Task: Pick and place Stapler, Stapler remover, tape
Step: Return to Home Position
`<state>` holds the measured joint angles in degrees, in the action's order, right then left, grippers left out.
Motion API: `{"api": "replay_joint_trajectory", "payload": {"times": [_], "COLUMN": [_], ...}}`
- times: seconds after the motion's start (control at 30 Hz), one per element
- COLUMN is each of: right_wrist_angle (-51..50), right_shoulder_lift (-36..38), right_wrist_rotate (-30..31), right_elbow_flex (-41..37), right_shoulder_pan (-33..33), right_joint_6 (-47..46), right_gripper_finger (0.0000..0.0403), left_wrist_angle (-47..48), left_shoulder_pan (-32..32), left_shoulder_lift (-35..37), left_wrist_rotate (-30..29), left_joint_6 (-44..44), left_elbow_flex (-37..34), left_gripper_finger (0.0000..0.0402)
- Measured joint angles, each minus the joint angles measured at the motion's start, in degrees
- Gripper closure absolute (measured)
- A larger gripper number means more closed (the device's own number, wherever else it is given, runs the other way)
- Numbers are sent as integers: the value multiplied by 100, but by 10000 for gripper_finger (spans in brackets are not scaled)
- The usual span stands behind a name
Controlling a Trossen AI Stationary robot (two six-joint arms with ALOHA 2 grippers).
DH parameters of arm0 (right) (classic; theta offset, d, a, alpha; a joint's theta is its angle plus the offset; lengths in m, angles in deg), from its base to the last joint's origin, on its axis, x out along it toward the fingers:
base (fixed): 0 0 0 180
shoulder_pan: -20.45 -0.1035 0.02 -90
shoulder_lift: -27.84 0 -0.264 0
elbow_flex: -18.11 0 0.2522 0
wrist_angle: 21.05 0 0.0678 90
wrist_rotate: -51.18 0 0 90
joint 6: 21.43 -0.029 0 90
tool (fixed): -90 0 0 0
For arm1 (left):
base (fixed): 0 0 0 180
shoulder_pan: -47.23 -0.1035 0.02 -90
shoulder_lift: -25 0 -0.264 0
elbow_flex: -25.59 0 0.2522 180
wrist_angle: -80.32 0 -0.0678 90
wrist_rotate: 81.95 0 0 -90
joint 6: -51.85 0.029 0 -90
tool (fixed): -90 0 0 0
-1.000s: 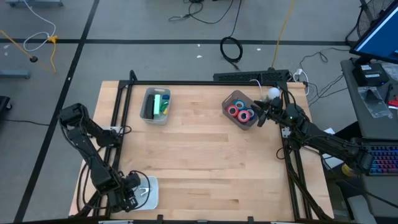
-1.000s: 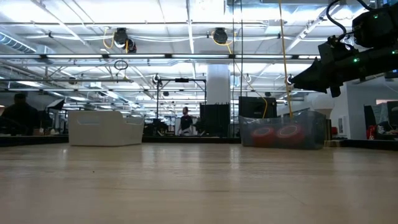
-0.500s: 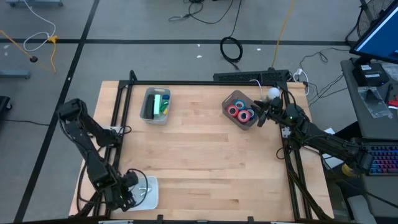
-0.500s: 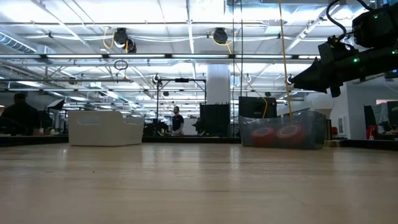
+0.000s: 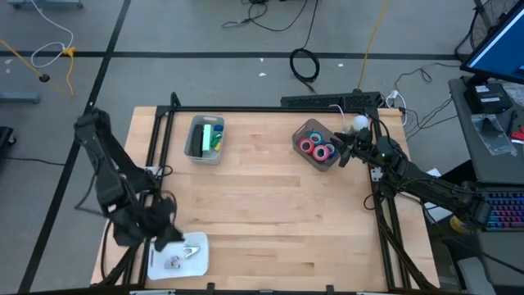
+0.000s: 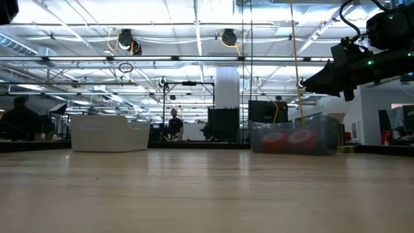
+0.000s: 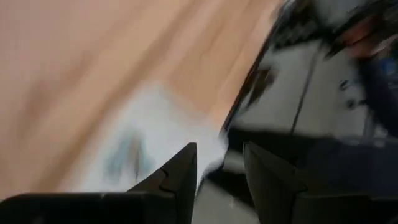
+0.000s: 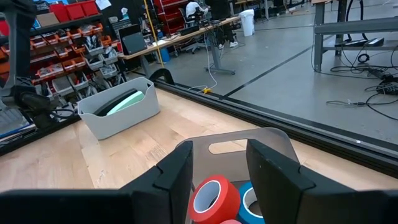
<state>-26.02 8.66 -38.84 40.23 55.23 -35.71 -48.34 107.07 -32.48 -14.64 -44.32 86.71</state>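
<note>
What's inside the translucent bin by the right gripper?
It holds red tape rolls and blue tape rolls, white-cored, crowded together in the bin. The right gripper hangs open beside it. Anything beneath the rolls is covered.

A big industrial workshop or robotics lab: shelves of red plastic storage bins (image 8: 71, 9), long workbenches (image 8: 186, 31), overhead strip lights (image 6: 97, 59), loose black cables (image 5: 304, 64) on grey concrete floor (image 5: 205, 29).

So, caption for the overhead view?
Red and blue tape rolls in dark bin by right end effector; left end effector beside white tray.
</note>
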Motion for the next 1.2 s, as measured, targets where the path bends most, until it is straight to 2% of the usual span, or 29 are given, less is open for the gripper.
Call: {"api": "replay_joint_trajectory", "payload": {"times": [0.13,0.23,0.43,0.53,0.77,1.0,1.2], "right_wrist_angle": [0,-2,-2,-2,-2,-2,-4], "right_shoulder_lift": [0,0,-2,-2,-2,-1,-2], "right_wrist_rotate": [0,-2,-2,-2,-4,-4,-4], "right_elbow_flex": [0,0,0,0,0,0,0], "right_shoulder_pan": [-1,-2,-2,1,-2,-2,-1], "right_joint_6": [0,0,0,0,0,0,0], "right_gripper_finger": [261,261,261,261,261,261,261], "left_wrist_angle": [-143,-224,-432,-616,-1399,-3226,-4596], "left_shoulder_pan": [-277,-673,-1699,-2204,-3077,-3675,-4186], "left_shoulder_lift": [539,872,1088,971,704,432,416], "left_wrist_rotate": [-1114,-1290,-289,241,1048,2269,2672], "left_joint_6": [1639,2549,4003,4637,5908,6190,6345], "left_elbow_flex": [0,4,4,4,-7,-932,-1778], "left_gripper_finger": [265,265,265,265,266,265,266]}}
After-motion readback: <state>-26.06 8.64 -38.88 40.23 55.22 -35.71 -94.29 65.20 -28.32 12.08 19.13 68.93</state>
